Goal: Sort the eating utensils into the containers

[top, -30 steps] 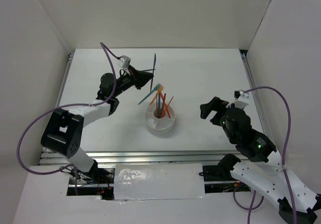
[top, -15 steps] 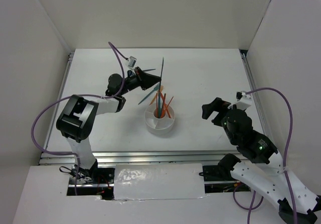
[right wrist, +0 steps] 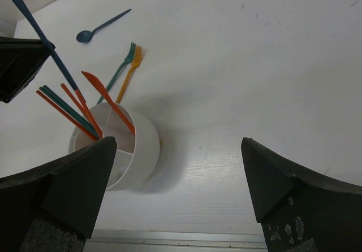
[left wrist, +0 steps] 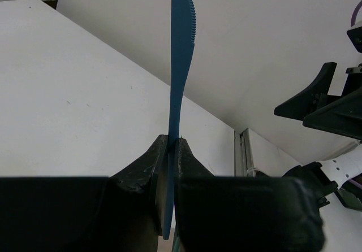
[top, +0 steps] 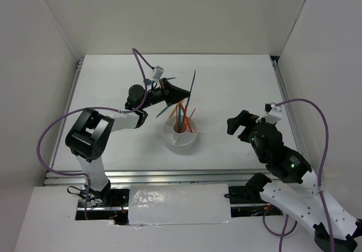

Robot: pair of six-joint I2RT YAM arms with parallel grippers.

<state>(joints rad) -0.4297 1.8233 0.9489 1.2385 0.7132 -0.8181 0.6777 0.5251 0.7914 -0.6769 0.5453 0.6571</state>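
While tight on teal knife [left wrist: 181,37], left pincer [left wrist: 171,144] near crowded holder [right wrist: 144,150]; right pincer [right wrist: 179,144] agape.

- Top external: fixed high behind both arm bases, facing down; widest view, whole table [top: 237,82].
- Left wrist: close behind the left gripper [left wrist: 169,144], sighting along the clamped blue knife [left wrist: 181,54] toward a wall [left wrist: 254,48].
- Right wrist: between the spread fingers [right wrist: 68,184] of the right gripper [right wrist: 178,147], angled down, mid-range, at the white holder [right wrist: 121,150].
- Shared: holder and knife, top and right-wrist views.
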